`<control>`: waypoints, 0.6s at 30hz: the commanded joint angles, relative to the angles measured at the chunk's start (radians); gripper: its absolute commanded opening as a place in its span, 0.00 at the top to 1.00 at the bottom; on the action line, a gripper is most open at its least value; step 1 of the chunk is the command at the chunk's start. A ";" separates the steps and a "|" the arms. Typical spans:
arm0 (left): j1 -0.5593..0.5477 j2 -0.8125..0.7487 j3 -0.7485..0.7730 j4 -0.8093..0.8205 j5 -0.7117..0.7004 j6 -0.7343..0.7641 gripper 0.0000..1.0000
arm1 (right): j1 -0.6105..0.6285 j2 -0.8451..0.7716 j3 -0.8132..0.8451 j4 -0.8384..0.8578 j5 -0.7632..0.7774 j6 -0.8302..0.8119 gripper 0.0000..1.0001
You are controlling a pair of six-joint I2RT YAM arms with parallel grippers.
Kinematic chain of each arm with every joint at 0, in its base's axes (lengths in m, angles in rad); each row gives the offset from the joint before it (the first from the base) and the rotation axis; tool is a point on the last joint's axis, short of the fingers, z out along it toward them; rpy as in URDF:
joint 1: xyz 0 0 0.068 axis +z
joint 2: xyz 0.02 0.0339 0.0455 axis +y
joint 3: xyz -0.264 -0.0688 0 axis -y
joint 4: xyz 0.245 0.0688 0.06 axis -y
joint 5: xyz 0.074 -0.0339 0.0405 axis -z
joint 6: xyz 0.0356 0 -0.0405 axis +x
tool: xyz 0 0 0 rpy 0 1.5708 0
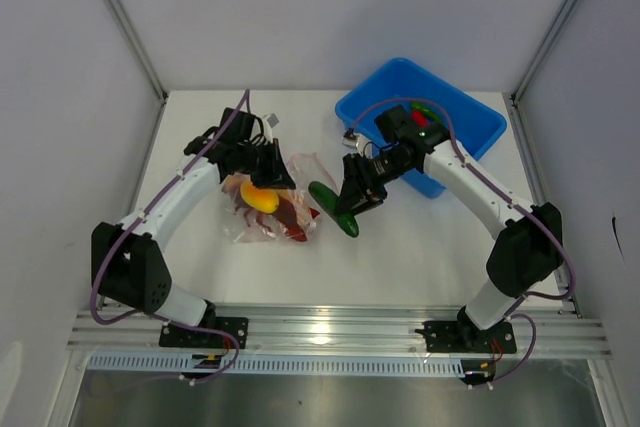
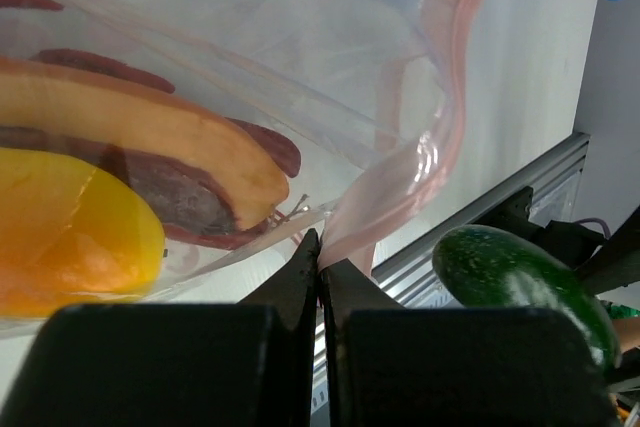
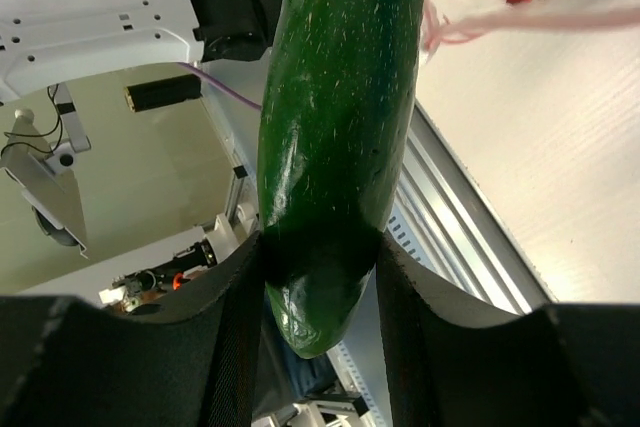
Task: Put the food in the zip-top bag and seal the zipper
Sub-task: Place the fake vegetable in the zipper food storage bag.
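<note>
Now, the left gripper (image 2: pixel 320 249) is pinched tight on the zipper (image 2: pixel 452 77) lip, propping open the zip-top bag (image 1: pixel 250 227) at the table's (image 1: pixel 430 247) 9 o'clock. The right gripper (image 3: pixel 320 257), clamped round the green cucumber (image 3: pixel 340 117), hangs at the bag's 3 o'clock, seemingly lined up for the mouth; the yellow fruit (image 2: pixel 70 232) lies inside.

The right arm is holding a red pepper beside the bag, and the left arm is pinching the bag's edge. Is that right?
Not quite: the thing in the right gripper is a green cucumber, not a red pepper, as the right wrist view shows. The left gripper does pinch the edge of the zip-top bag.
</note>
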 commanded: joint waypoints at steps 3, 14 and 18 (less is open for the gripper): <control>-0.003 -0.006 0.064 0.009 0.025 0.023 0.99 | 0.001 -0.060 -0.044 0.004 -0.020 0.007 1.00; -0.003 -0.092 0.032 -0.018 0.064 0.011 0.99 | 0.055 0.190 0.214 -0.063 0.147 -0.011 1.00; -0.003 -0.124 0.027 -0.031 0.060 0.014 1.00 | 0.041 0.245 0.258 -0.073 0.172 0.003 1.00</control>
